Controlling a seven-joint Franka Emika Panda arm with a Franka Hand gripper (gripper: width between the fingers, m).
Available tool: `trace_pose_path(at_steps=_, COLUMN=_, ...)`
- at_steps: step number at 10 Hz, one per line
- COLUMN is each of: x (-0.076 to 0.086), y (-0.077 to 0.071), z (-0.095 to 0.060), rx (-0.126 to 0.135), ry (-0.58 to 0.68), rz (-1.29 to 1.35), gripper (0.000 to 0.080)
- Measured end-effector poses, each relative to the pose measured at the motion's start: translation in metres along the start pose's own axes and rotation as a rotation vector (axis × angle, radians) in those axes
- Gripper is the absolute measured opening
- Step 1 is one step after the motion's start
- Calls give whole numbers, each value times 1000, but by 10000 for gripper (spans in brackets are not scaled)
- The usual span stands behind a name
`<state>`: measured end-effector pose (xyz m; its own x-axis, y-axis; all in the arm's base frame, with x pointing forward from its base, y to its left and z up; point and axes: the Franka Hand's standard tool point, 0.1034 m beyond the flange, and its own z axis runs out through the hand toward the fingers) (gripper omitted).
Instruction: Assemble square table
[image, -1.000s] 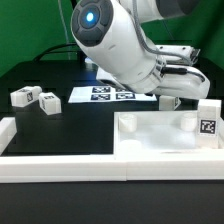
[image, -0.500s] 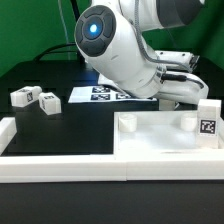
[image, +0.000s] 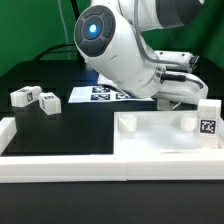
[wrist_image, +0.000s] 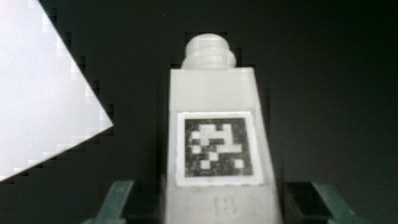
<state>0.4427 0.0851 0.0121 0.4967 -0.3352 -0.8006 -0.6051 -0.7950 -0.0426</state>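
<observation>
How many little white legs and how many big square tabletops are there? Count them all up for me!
Short white block legs with tags: 4
Large flat white square plastic panel: 1
Total: 5

backdrop (image: 30, 20): green | tabletop (image: 75, 130): black | border wall (image: 60, 168): white | light: even, soft

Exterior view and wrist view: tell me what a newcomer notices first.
The big white robot arm with its glowing blue light dominates the exterior view, above the black table. A white tagged leg fills the wrist view. Two loose legs lie at the exterior view's left.
</observation>
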Motion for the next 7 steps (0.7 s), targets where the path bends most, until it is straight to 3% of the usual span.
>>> trace_pose_path(at_steps=5, x=0, y=0, z=0, rx=1, ry=0, rz=0, gripper=288)
trace_pose_path(at_steps=6, x=-2, y=4, z=-10, rx=-20, ry=-9, rz=-8, gripper=288)
trace_pose_path(at_steps=7, x=-8, y=4, z=-45, rx=-49, ry=6, rz=-37, gripper=288)
